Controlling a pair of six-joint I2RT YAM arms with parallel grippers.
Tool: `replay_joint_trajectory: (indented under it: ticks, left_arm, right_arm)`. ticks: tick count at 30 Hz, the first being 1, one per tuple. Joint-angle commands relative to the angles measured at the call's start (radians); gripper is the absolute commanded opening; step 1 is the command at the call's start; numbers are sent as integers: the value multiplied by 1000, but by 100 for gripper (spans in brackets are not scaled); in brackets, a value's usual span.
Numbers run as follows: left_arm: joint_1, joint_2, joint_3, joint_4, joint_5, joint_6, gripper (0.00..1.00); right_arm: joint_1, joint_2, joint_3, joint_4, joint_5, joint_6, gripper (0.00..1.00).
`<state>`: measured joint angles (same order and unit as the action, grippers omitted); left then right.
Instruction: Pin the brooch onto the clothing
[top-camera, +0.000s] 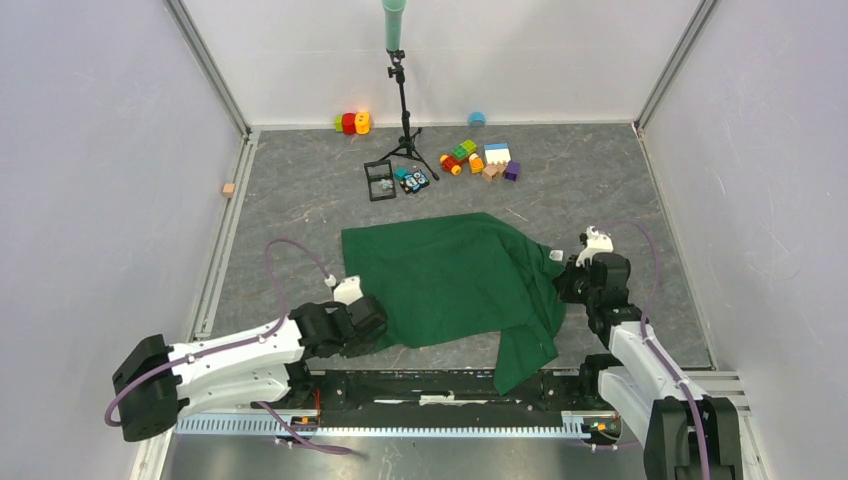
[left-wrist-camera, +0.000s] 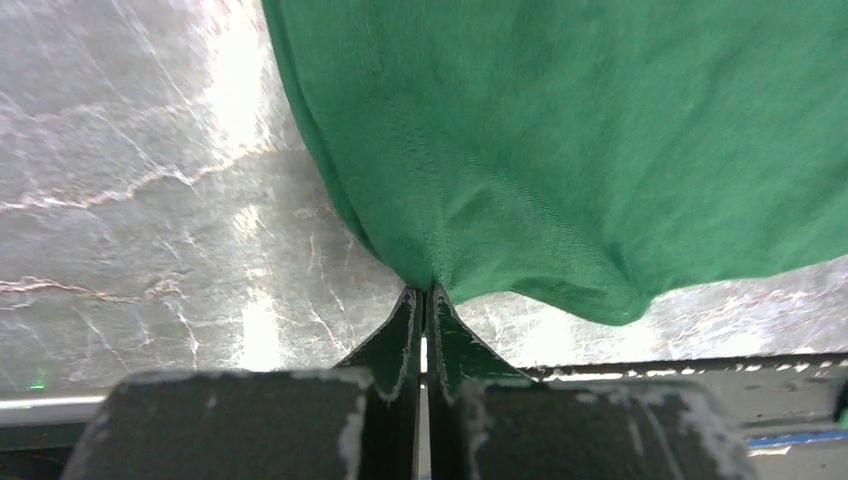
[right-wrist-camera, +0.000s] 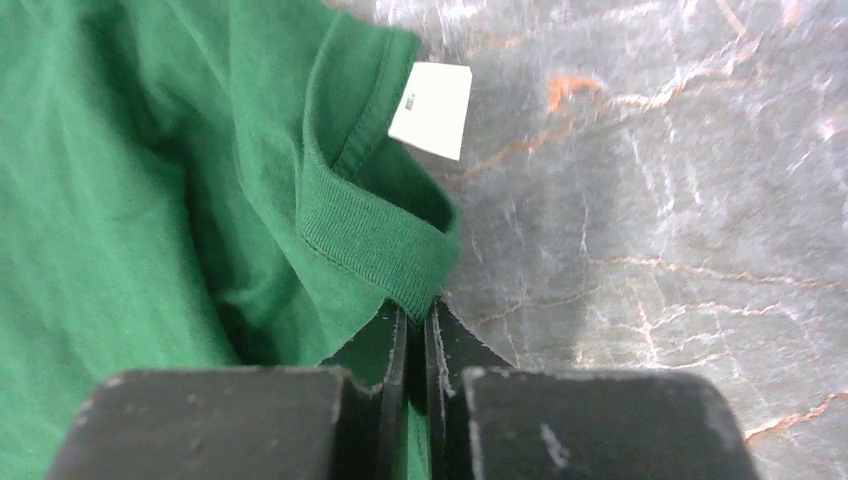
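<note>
We pinch the floppy dark green T-shirt (top-camera: 450, 275) tight by its sturdier edges: left gripper (left-wrist-camera: 424, 310) hem, right gripper (right-wrist-camera: 415, 320) collar.

A large dark green soft-fabric T-shirt (top-camera: 450, 280) lies rumpled on the grey marbled table (top-camera: 300, 200). The left gripper (top-camera: 375, 322) meets its near-left edge and the right gripper (top-camera: 562, 285) its right edge. Coloured toy blocks (top-camera: 480, 158) sit beyond.

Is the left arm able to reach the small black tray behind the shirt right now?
Probably not right away. The left gripper is shut on the near edge of the T-shirt, so it must release first; the black tray lies beyond it.
</note>
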<state>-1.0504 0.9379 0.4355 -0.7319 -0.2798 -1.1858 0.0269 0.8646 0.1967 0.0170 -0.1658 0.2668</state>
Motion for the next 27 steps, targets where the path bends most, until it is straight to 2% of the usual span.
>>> replay_joint_trajectory:
  ticks: [1, 4, 6, 9, 13, 16, 20, 27]
  left_arm:
    - [54, -46, 112, -12, -155, 76, 2]
    - [245, -19, 289, 39, -91, 301, 2]
    - [410, 3, 438, 75, -15, 430, 2]
    - [539, 38, 677, 81, -26, 577, 2]
    - [632, 81, 1007, 22, -95, 712, 2]
    - [688, 71, 1143, 8, -148, 776, 2]
    - [705, 42, 1266, -1, -224, 830, 2]
    - [704, -30, 1368, -24, -224, 845, 2]
  right_arm:
    - [-8, -17, 170, -58, -1, -45, 1]
    - [-10, -10, 341, -119, 20, -79, 0]
    - [-12, 8, 489, -173, 47, -103, 0]
    - [-12, 36, 740, -250, 80, -134, 0]
    - [-12, 45, 1013, -316, 132, -175, 2]
    - [-11, 22, 1160, -337, 193, -206, 5]
    - [-12, -28, 1272, -340, 266, -238, 5]
    - [-12, -124, 1345, -342, 306, -244, 3]
